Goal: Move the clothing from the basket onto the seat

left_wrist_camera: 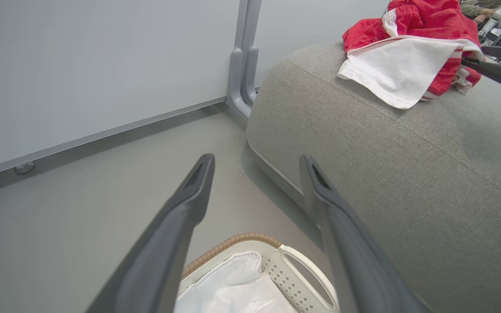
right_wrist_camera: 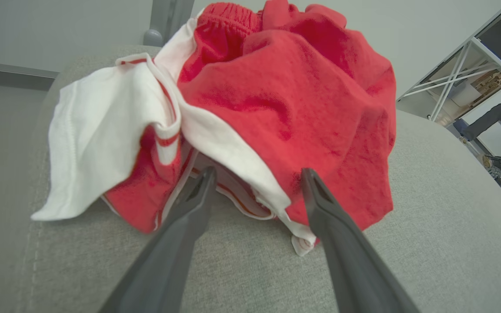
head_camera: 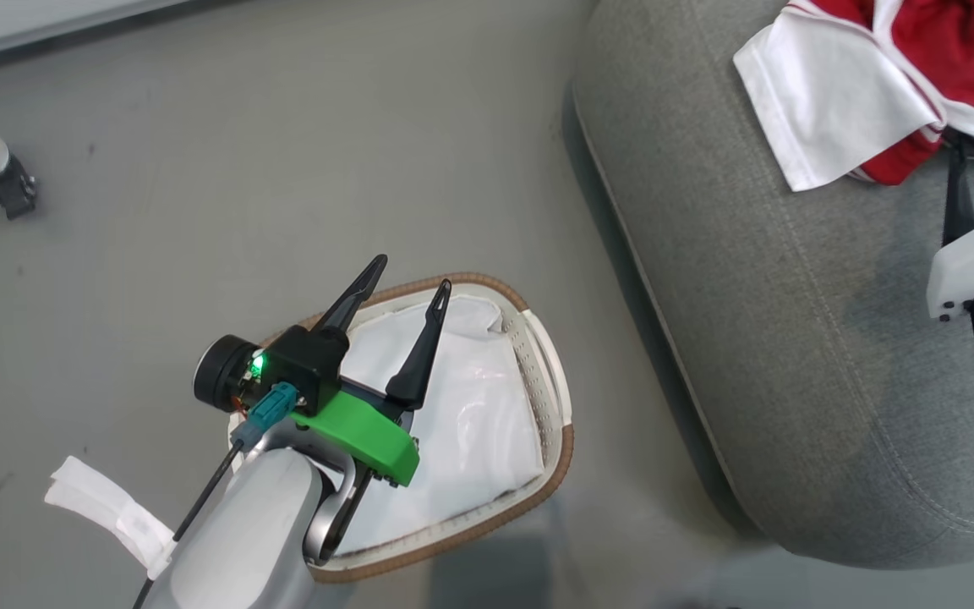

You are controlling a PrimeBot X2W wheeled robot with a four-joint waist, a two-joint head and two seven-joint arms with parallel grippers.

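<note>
Over the basket [head_camera: 567,448] in the head view, we see our left gripper [head_camera: 413,272] spread wide and empty; the clothing [head_camera: 960,51] lies heaped on the seat [head_camera: 791,296]. In the left wrist view, a white liner [left_wrist_camera: 233,291] lies in the basket. In the right wrist view, our right gripper [right_wrist_camera: 259,173] stands open at the clothing's hem, holding nothing.

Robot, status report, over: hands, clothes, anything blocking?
Left gripper open above basket. Right gripper open at clothing. Clothing piled on seat; basket shows just its liner. Nothing blocking.
</note>
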